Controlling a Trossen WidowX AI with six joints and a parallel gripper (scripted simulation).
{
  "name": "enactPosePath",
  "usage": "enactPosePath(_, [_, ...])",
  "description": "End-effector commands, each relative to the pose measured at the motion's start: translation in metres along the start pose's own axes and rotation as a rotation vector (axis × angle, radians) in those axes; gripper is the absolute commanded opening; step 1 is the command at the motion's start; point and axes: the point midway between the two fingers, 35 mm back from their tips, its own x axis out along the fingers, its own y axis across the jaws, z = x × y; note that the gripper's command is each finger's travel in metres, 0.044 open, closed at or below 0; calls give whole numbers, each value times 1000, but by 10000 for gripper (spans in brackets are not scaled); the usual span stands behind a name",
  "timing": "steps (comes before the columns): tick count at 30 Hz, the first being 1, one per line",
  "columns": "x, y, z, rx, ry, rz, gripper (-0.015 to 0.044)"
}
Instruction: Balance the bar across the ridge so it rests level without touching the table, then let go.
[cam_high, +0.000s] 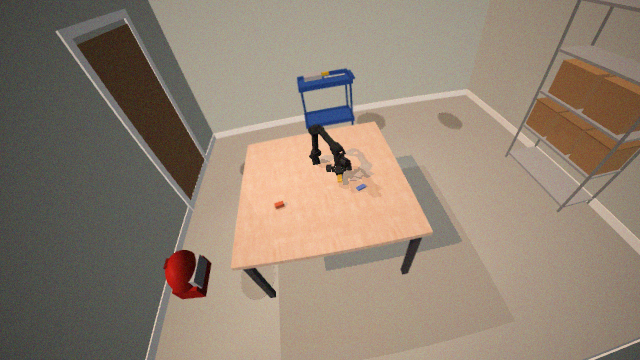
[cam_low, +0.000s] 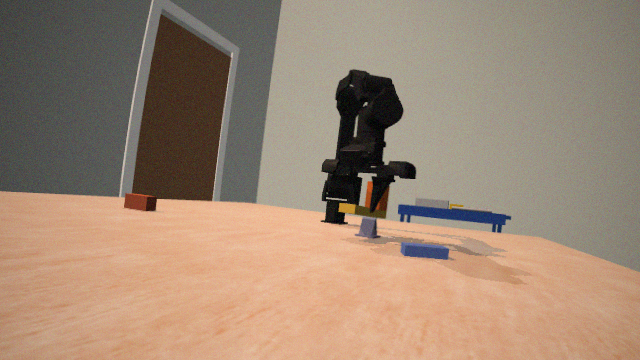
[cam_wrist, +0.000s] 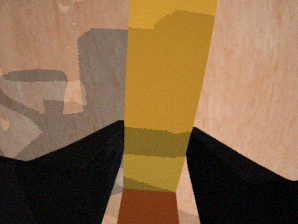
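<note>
A yellow bar is held about level between my gripper's fingers. My gripper is shut on the bar and points down at the table. In the exterior view the bar sits right at the top of the small grey-purple ridge, with both ends clear of the table. I cannot tell whether it touches the ridge. In the wrist view the ridge is hidden under the bar. An orange part shows between the fingers behind the bar.
A blue block lies on the table just in front of the ridge. An orange-red block lies far to the left. A blue cart stands behind the table.
</note>
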Motion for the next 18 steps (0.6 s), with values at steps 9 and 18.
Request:
enactPosePath(9, [2, 0, 0, 2, -1, -2, 0])
enactPosePath(18, [3, 0, 0, 2, 0, -2, 0])
